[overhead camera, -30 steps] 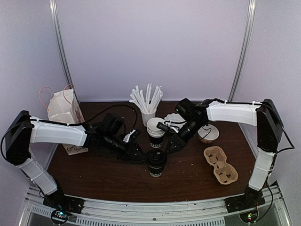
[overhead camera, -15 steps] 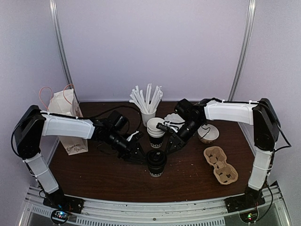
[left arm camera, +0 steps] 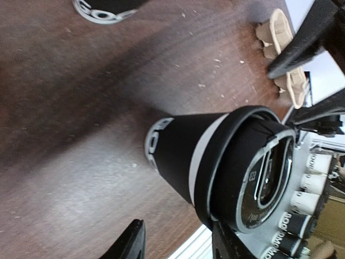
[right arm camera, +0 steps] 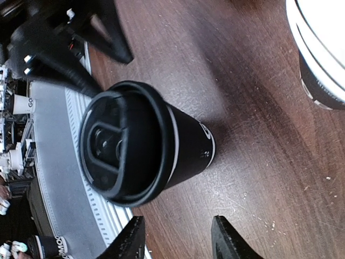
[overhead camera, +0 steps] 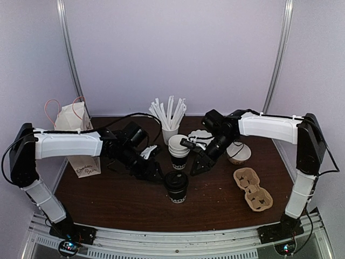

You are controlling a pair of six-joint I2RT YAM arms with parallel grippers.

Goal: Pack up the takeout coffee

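The takeout coffee, a black cup with white lettering and a black lid, stands upright on the brown table between my two grippers. My left gripper is open and empty just to its left. In the left wrist view the cup fills the middle, and the gripper has one fingertip close under the lid's rim. My right gripper is open and empty, behind and to the right of the cup. The right wrist view shows the cup ahead of the spread gripper, not between the fingers.
A pulp cup carrier lies at the right front. A black cup holding stacked white cups stands just behind the coffee. Behind that are a cup of straws, white lids and a cream bowl. A white paper bag stands at the left.
My left gripper has drawn back a little to the left from the cup, and the arm has shifted. The right gripper has eased back slightly. The cup stands free.
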